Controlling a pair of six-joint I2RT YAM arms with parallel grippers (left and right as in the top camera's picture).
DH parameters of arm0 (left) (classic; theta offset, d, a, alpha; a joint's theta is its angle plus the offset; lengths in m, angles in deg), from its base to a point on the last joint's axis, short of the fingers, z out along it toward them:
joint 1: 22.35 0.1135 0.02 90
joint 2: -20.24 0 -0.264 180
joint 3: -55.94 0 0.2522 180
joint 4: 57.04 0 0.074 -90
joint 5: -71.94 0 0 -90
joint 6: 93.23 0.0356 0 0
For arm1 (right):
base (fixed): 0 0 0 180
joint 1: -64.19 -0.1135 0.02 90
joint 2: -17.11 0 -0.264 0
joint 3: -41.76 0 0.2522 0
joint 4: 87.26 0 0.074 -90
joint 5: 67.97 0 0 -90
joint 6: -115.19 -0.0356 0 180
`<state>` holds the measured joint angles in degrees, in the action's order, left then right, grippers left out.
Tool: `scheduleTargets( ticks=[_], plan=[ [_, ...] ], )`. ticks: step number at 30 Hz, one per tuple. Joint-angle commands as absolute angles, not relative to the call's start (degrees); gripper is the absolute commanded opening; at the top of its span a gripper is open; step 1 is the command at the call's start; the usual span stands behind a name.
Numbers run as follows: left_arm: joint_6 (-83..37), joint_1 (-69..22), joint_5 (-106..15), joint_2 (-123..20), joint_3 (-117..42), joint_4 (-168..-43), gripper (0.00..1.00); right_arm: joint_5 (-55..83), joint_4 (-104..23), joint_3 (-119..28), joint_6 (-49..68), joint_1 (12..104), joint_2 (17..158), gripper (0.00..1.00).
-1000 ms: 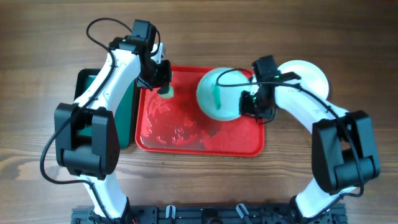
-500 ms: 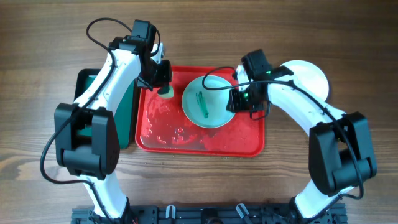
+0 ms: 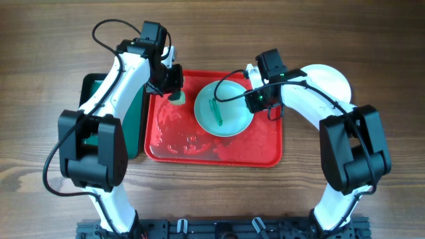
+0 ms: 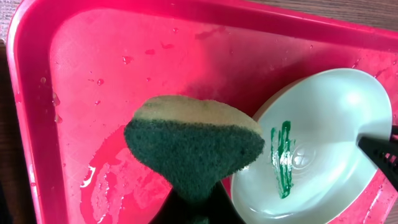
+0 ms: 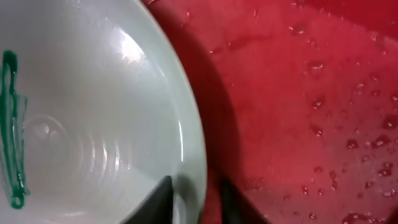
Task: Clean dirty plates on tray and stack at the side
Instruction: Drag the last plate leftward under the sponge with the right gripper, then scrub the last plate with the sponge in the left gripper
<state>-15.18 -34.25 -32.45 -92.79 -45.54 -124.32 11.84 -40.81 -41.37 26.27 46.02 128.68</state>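
Note:
A pale aqua plate [image 3: 222, 108] with a green smear lies in the middle of the red tray [image 3: 199, 143]. My right gripper [image 3: 254, 99] is slightly open and closing around its right rim, one finger on the inside and one outside. The right wrist view shows the plate [image 5: 93, 93], the gripper [image 5: 193, 199] and wet tray [image 5: 298, 93]. My left gripper [image 3: 176, 95] is shut on a green and yellow sponge [image 4: 193, 149], held over the tray [image 4: 93, 74] just left of the plate [image 4: 329, 118]. A second, white plate [image 3: 332, 79] lies on the table right of the tray. No third plate shows.
A green black-rimmed tray [image 3: 93, 89] lies against the red tray's left side, partly under my left arm. Water streaks and drops cover the red tray's floor. The wooden table [image 3: 372, 40] surrounds both trays.
My right gripper carried the smeared plate leftwards from the tray's right end to its middle and lowered it. The left arm and sponge have not moved.

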Motion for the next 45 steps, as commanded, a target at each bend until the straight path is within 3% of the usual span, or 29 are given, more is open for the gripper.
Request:
scheduleTargets(
  ticks=[1,6,11,19,24,31,45],
  plan=[
    [-15.94,-34.16,-31.86,-93.01,-46.14,-123.86,0.04,12.12,-41.12,-41.69,28.0,46.06,130.23,0.04],
    [-15.94,-34.18,-31.88,-93.01,-46.14,-123.79,0.04,9.41,-37.45,-42.85,25.83,46.06,130.26,0.04],
    [-15.94,-34.25,-31.93,-93.01,-46.11,-123.73,0.04,-6.26,-38.43,-43.7,13.66,45.97,130.43,0.04],
    [-15.94,-37.2,-31.86,-93.01,-46.11,-123.92,0.04,1.32,-46.54,-43.55,-5.05,42.3,134.39,0.04],
    [-15.97,-38.73,-29.5,-93.03,-45.54,-123.18,0.04,2.35,-47.59,-43.55,-5.01,40.38,134.82,0.04],
    [-23.66,-39.67,-16.14,-93.03,-39.03,-118.24,0.04,2.81,-47.55,-43.55,-4.81,40.09,134.82,0.04],
    [-22.98,-44.89,-16.08,-93.03,-28.85,-104.58,0.04,2.81,-47.57,-43.55,-4.75,40.09,134.85,0.04]
  ],
)
